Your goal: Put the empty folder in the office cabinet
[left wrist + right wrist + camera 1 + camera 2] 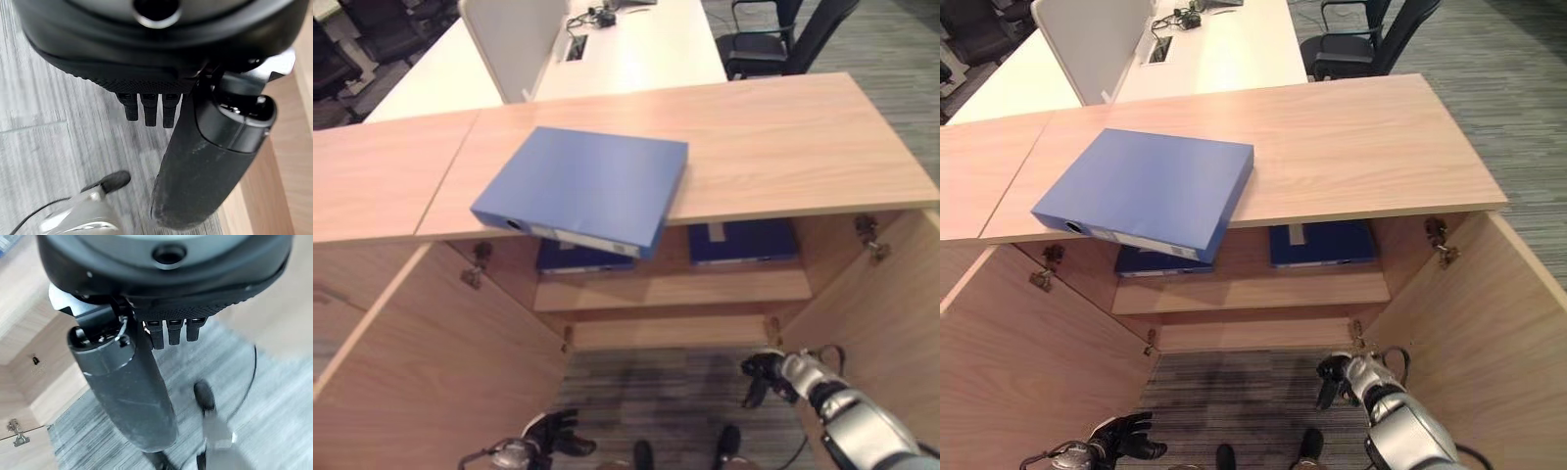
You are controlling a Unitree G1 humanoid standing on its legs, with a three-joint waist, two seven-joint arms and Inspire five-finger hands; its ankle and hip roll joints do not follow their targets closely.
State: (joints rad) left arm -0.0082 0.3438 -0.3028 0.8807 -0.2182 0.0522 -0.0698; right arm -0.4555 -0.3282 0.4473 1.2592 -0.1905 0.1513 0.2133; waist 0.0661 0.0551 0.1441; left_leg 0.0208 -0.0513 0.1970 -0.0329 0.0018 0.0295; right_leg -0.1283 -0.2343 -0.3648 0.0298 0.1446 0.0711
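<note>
Left eye view: the office cabinet (724, 147), the landmark, stands with both doors swung open and its wooden top facing the camera. On the inner shelf (675, 289) lie two dark blue binders (744, 240). The blue folder (582, 186) rests flat on the cabinet top, left of centre, its spine corner overhanging the front edge above the shelf; its long axis runs diagonally, from back left toward front right. The right hand (766, 374) hangs low before the cabinet opening, right of centre, fingers loosely bent and holding nothing. The left hand (553, 431) hangs lower still, left of centre, fingers relaxed and empty. Judgement: the folder lies above and beyond both hands, and its overhanging corner sits more on the left hand's side.
</note>
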